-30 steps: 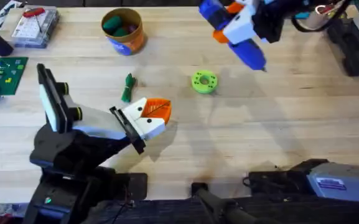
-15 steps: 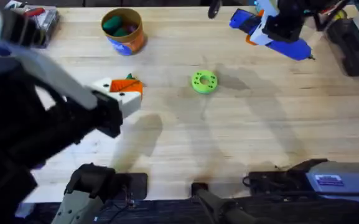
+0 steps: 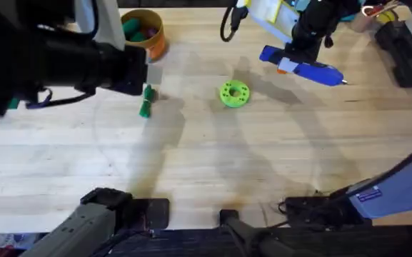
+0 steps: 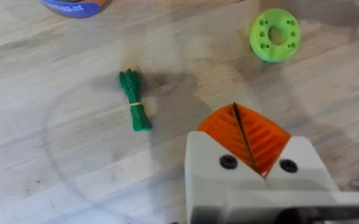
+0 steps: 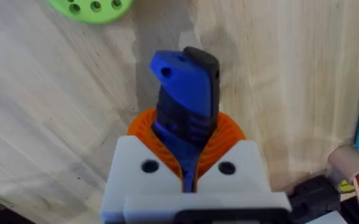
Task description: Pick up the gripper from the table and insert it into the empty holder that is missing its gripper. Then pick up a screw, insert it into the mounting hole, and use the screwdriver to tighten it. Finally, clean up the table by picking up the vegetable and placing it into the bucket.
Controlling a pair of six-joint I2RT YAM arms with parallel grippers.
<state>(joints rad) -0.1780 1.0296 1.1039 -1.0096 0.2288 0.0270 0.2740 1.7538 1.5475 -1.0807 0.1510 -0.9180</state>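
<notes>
- Pale wooden table (image 3: 213, 164) with long grain lines lies under both arms.
- Left gripper (image 4: 244, 134) has its ribbed orange pads pressed together, holding nothing.
- Small dark-green vegetable (image 4: 134, 99), bunched and stringy, lies flat near its tips.
- Right gripper (image 5: 188, 158) is clamped on the smooth blue screwdriver (image 5: 185, 93).
- Round orange bucket (image 3: 148, 32) sits beyond the vegetable.

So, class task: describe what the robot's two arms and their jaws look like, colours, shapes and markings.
Both grippers have a white blocky base with two small dark holes and orange ribbed triangular pads: left gripper, right gripper. In the overhead view the left arm looks large, black and blurred, with a white panel. The right arm has a blue-grey segment with a small label, and black cables near its wrist.
</notes>
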